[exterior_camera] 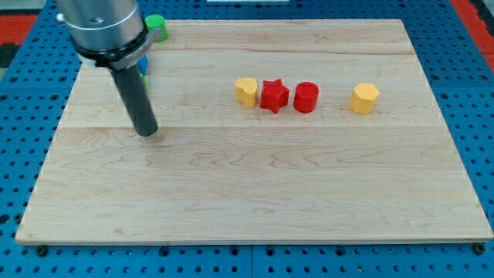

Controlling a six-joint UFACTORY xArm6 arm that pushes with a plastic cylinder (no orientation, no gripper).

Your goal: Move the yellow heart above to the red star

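Note:
The yellow heart (246, 90) lies on the wooden board (255, 193), touching the left side of the red star (274, 95). A red cylinder (306, 97) sits just to the right of the star. My tip (146, 133) rests on the board well to the left of the heart, about a fifth of the view's width away and slightly lower. The dark rod rises from it toward the view's top left.
A yellow hexagon block (364, 98) sits to the right of the red cylinder. A green block (157, 27) and a blue block (142, 65) lie at the top left, partly hidden behind the arm. Blue pegboard surrounds the board.

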